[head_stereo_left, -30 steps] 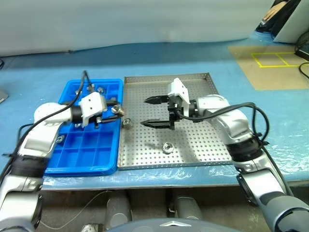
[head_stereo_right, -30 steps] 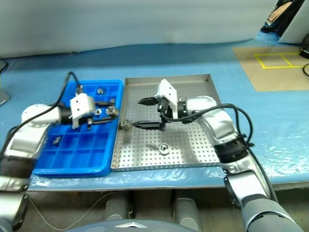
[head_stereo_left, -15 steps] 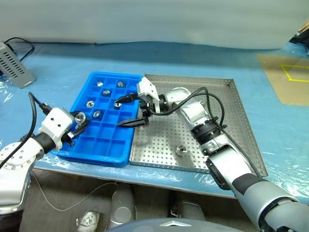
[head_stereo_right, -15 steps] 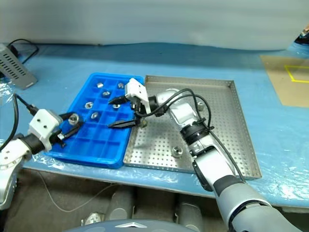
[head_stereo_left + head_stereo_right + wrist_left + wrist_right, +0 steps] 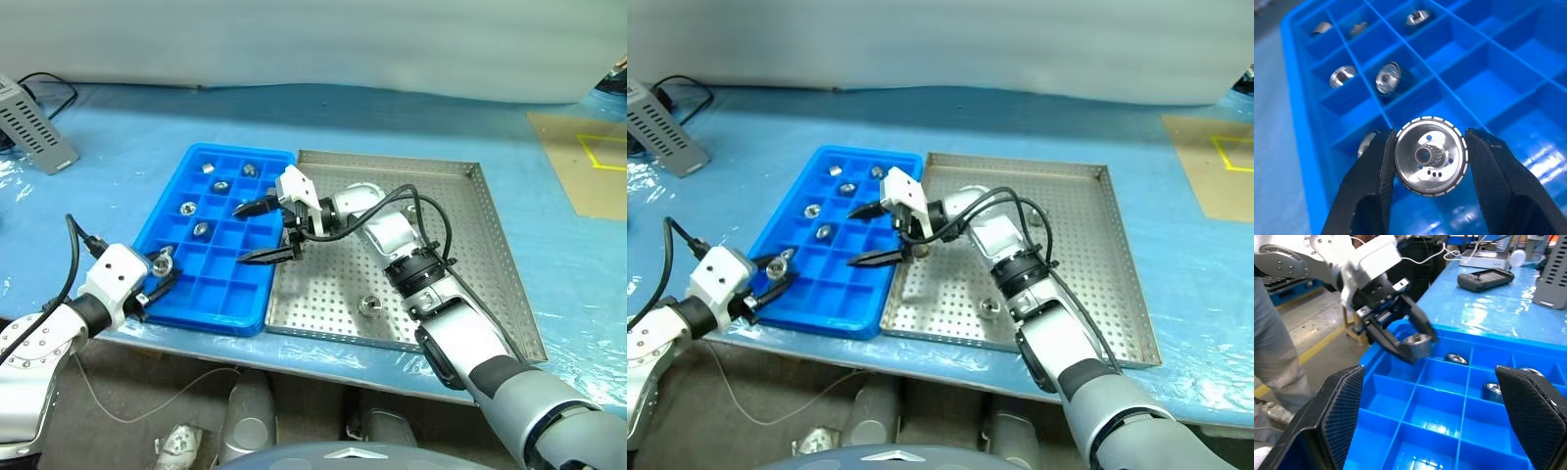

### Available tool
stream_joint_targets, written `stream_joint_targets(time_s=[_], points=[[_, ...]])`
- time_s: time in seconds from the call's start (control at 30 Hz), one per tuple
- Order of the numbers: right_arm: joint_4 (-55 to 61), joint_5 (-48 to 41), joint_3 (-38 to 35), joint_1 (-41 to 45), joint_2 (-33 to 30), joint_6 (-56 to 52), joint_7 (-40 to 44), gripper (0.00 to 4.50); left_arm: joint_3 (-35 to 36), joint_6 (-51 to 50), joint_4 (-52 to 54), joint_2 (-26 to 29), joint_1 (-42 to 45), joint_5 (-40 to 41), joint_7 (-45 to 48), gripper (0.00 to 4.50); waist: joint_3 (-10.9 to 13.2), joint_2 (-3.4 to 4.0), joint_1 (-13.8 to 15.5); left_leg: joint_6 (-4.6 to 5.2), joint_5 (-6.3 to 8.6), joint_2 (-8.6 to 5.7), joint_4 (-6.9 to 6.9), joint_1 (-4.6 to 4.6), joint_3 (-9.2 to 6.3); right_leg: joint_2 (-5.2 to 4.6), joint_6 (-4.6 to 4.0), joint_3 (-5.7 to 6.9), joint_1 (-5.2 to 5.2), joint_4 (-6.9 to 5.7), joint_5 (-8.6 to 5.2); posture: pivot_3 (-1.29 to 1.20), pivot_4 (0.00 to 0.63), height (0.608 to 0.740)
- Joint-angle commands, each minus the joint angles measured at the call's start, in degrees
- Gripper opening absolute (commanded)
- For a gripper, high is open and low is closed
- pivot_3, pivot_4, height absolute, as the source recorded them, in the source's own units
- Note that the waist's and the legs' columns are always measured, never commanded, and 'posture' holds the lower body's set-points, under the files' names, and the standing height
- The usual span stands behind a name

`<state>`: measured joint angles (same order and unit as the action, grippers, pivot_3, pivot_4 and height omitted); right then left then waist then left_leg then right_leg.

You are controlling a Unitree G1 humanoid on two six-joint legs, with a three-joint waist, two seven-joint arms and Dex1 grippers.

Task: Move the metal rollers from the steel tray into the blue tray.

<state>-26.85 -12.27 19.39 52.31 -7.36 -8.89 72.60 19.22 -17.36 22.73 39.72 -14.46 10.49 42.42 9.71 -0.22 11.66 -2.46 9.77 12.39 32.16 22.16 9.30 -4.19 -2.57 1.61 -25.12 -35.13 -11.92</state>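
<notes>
Our left gripper (image 5: pixel 1425 161) clamps a roller (image 5: pixel 1431 156) above the blue tray (image 5: pixel 157 220) near corner, roller axis lengthwise between the jaws. Right gripper (image 5: pixel 253 232) hangs wide, empty; another roller (image 5: pixel 369 305) waits on the steel tray (image 5: pixel 470 245).

Blue-covered table (image 5: pixel 118 117) bears blue tray (image 5: pixel 157 230) beside steel tray (image 5: pixel 490 255).

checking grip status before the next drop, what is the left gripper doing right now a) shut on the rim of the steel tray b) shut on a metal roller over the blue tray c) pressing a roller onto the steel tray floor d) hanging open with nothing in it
b: the left gripper has its two black fingers clamped on either side of a shiny metal roller, above the compartments of the blue tray.
</notes>
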Motion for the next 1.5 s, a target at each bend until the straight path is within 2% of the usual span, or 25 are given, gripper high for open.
stream_joint_targets(time_s=[0.03, 0.13, 0.4, 0.5, 0.67, 0.8, 0.97, 1.1, 1.23, 1.5], points=[[3.03, -0.24, -1.05, 0.12, 0.25, 0.06, -0.85, 4.50, -0.51, 1.55, -0.65, 1.06, 1.07, 0.49, 0.97, 1.91, 0.00, 0.00, 0.03, -0.01, 0.00, 0.00, 0.00, 0.00, 0.00, 0.00, 0.00, 0.00, 0.00, 0.00, 0.00, 0.40, 0.150, 0.740], [3.33, -0.11, -1.17, -0.11, 0.09, -0.08, -1.36, 4.50, -1.70, 1.79, -1.69, 1.55, 1.89, 0.08, 1.63, 1.91, 0.00, 0.00, -0.01, -0.01, -0.01, 0.00, 0.01, -0.02, 0.00, 0.00, 0.00, -0.01, 0.02, -0.01, 0.00, 0.39, 0.150, 0.740], [4.01, 0.36, -1.56, -0.97, -0.39, -0.14, -3.15, 4.50, -3.84, 0.51, -1.52, 1.96, 4.40, 0.10, 1.82, 4.47, 0.00, 0.00, -0.20, -0.01, -0.01, -0.07, 0.02, -0.03, 0.02, -0.01, 0.00, -0.03, 0.02, -0.02, 0.00, 0.36, 0.150, 0.740], [4.60, 0.39, -1.79, -1.40, -0.84, -0.31, -3.80, 4.50, -4.05, -2.08, 0.18, 2.55, 6.01, 2.20, 2.82, 4.47, 0.00, 0.00, -0.40, -0.01, -0.01, -0.10, 0.02, -0.03, 0.02, 0.00, 0.00, -0.03, 0.01, -0.04, 0.01, 0.35, 0.150, 0.740], [6.67, 0.38, -3.80, -3.30, -3.97, -1.61, -6.17, 4.50, -2.75, -7.72, 2.72, 1.93, 14.08, 9.32, 2.61, 4.47, 0.00, -0.01, -0.61, -0.08, -0.05, -0.14, 0.09, -0.06, 0.01, -0.01, -0.01, -0.02, 0.02, -0.25, 0.00, 0.30, 0.150, 0.740], [9.11, 0.59, -6.09, -7.29, -8.21, -3.63, -9.13, 4.50, -6.41, -12.11, 5.74, 0.81, 17.98, 16.10, 5.04, 4.47, -0.01, -0.02, -0.85, -0.06, -0.04, -0.27, 0.28, -0.08, 0.01, -0.05, 0.00, -0.12, 0.08, -0.35, 0.01, 0.25, 0.150, 0.740], [12.02, 2.08, -5.51, -12.80, -10.48, -4.32, -11.87, 4.50, -12.63, -12.98, 1.59, -1.16, 20.75, 17.69, 7.53, 4.47, -0.01, -0.02, -2.69, -0.16, -0.11, -0.30, 0.25, -0.14, 0.01, -0.01, 0.00, -0.17, 0.02, -0.45, 0.01, 0.17, 0.150, 0.740], [10.25, 3.82, -4.70, -13.93, -8.82, -2.82, -14.27, 4.50, -13.26, -14.34, -1.87, -2.62, 24.02, 19.54, 7.66, 4.47, -0.01, -0.02, -4.75, -0.31, -0.21, -0.29, 0.21, -0.14, 0.01, 0.01, 0.00, -0.16, -0.07, -0.55, 0.01, 0.14, 0.150, 0.740], [4.62, 5.85, -3.85, -12.77, -5.71, 0.15, -16.46, 4.50, -12.16, -13.55, -4.48, -0.88, 24.64, 19.29, 9.15, 4.47, -0.02, -0.04, -6.19, -0.28, -0.20, -0.33, 0.21, -0.18, 0.00, 0.00, -0.01, -0.17, -0.02, -0.56, 0.01, 0.14, 0.150, 0.740], [-10.66, 9.89, -2.84, -8.50, -0.65, 9.26, -18.73, 4.50, -9.22, -12.93, -4.13, 1.42, 23.46, 19.77, 9.17, 4.47, -0.02, -0.04, -6.17, -0.22, -0.16, -0.32, 0.22, -0.13, 0.00, -0.02, -0.02, -0.15, -0.02, -0.51, 0.01, 0.17, 0.150, 0.740]])
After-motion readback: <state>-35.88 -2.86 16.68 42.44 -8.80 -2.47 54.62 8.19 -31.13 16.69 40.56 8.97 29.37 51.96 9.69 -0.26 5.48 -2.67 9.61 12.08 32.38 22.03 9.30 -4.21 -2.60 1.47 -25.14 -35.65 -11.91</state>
